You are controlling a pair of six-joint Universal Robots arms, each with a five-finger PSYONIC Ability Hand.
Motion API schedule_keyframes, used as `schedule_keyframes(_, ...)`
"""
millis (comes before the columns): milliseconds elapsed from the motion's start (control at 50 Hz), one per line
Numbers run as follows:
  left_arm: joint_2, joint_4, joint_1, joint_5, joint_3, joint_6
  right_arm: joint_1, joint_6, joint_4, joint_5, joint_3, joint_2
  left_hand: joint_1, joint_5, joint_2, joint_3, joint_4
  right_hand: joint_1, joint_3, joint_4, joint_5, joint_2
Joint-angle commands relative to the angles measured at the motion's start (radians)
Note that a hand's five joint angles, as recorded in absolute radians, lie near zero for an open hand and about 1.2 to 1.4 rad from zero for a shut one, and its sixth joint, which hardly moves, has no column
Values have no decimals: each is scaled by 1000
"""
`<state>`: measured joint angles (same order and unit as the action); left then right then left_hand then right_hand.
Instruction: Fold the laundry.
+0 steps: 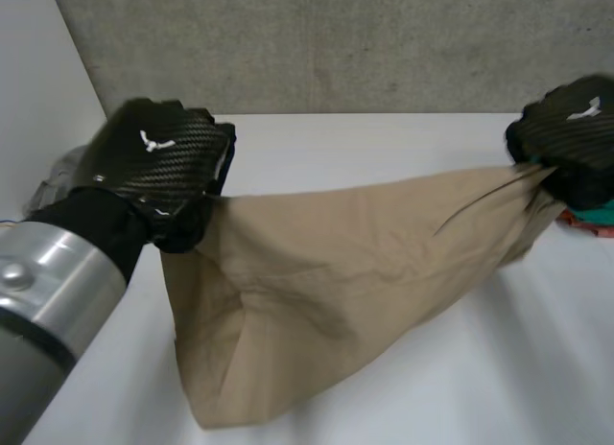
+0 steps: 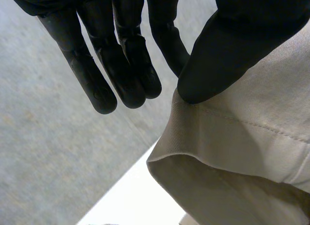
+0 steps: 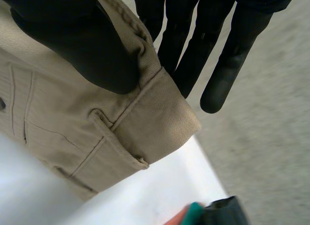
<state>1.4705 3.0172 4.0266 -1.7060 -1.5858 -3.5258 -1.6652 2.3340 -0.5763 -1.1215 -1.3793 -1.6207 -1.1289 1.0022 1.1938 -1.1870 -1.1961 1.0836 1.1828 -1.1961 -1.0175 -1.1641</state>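
Note:
A beige garment point(image 1: 336, 272), trousers by the waistband and belt loop, hangs stretched between my two hands above the white table point(image 1: 499, 368). My left hand point(image 1: 163, 167) pinches one hemmed corner of it point(image 2: 232, 133) between thumb and fingers. At the far right my right hand point(image 1: 568, 138) is shut on the waistband corner point(image 3: 145, 113), thumb pressed on top and fingers behind. The cloth sags in the middle and its lower part drapes toward the table's near side.
More laundry lies behind my right hand: something teal and red point(image 1: 587, 220), with a dark and teal piece point(image 3: 213, 213) below the waistband. A grey concrete wall rises beyond the table's far edge. A crumpled pale item point(image 1: 58, 176) sits at the left.

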Motion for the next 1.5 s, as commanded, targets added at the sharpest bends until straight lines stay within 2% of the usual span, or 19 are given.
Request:
schedule_keyframes(20, 209, 9, 66, 51, 30, -4, -149, -82, 9, -193, 63, 286, -267, 220, 202, -209, -200, 313, 213, -200, -204, -232)
schedule_keyframes(100, 361, 15, 130, 86, 127, -1, -203, -76, 62, -291, 159, 419, -267, 220, 202, -209, -200, 313, 213, -200, -204, -232)
schedule_keyframes(160, 476, 41, 161, 105, 283, -1, -238, -56, 151, -308, 224, 470, -267, 220, 202, -209, -200, 313, 213, -200, -204, -232)
schedule_keyframes(240, 571, 139, 186, 114, 539, -5, -274, 62, 378, -316, 350, 506, -267, 220, 202, -209, -200, 313, 213, -200, -204, -232)
schedule_keyframes(260, 597, 200, 192, 114, 643, -4, -275, 126, 488, -319, 392, 507, -267, 220, 202, -209, -200, 313, 213, -200, -204, -232)
schedule_keyframes(340, 622, 369, 215, 115, 843, -2, -283, 250, 772, -369, 450, 495, -267, 220, 202, -209, -200, 313, 213, -200, -204, -232)
schedule_keyframes(420, 614, 494, 221, 108, 923, 1, -295, 281, 950, -423, 448, 460, -267, 220, 202, -209, -200, 313, 213, -200, -204, -232)
schedule_keyframes(480, 605, 519, 215, 108, 928, 1, -317, 283, 960, -432, 434, 423, -267, 220, 202, -209, -200, 313, 213, -200, -204, -232)
schedule_keyframes(560, 580, 497, 207, 108, 879, 5, -326, 281, 954, -428, 386, 394, -267, 220, 202, -209, -200, 313, 213, -200, -204, -232)
schedule_keyframes(700, 450, 425, 221, 111, 520, 44, -315, 281, 851, -353, 252, 400, -267, 220, 202, -209, -200, 313, 213, -200, -204, -232)
schedule_keyframes(820, 429, 411, 221, 114, 217, 38, -312, 252, 756, -314, 74, 476, -267, 220, 202, -209, -200, 313, 213, -200, -204, -232)
schedule_keyframes(900, 468, 419, 224, 117, 95, 37, -312, 216, 748, -320, -18, 525, -267, 220, 202, -209, -200, 313, 213, -200, -204, -232)
schedule_keyframes(980, 586, 410, 224, 115, 69, 13, -317, 199, 753, -323, -73, 559, -267, 220, 202, -209, -200, 313, 213, -200, -204, -232)
schedule_keyframes(1080, 657, 408, 227, 120, 70, -58, -315, 200, 754, -323, -90, 584, -267, 220, 202, -209, -200, 313, 213, -200, -204, -232)
schedule_keyframes(1100, 657, 408, 227, 120, 70, -67, -314, 200, 754, -323, -92, 584, -128, 80, 63, -70, -61, 313, 213, -200, -204, -232)
schedule_keyframes(1120, 656, 410, 226, 120, 72, -82, -314, 203, 753, -327, -95, 584, 164, -212, -229, 222, 231, 313, 213, -200, -204, -232)
schedule_keyframes(1200, 624, 408, 224, 120, 69, -94, -312, 211, 754, -340, -104, 582, 556, -604, -621, 614, 624, 313, 213, -200, -204, -232)
schedule_keyframes(1380, 417, 399, 224, 117, -104, -101, -311, 214, 754, -359, -130, 575, 522, -570, -587, 580, 589, 313, 213, -200, -204, -232)
schedule_keyframes(1500, 317, 388, 221, 118, -262, -94, -311, 214, 754, -359, -133, 573, 355, -403, -420, 413, 422, 313, 213, -200, -204, -232)
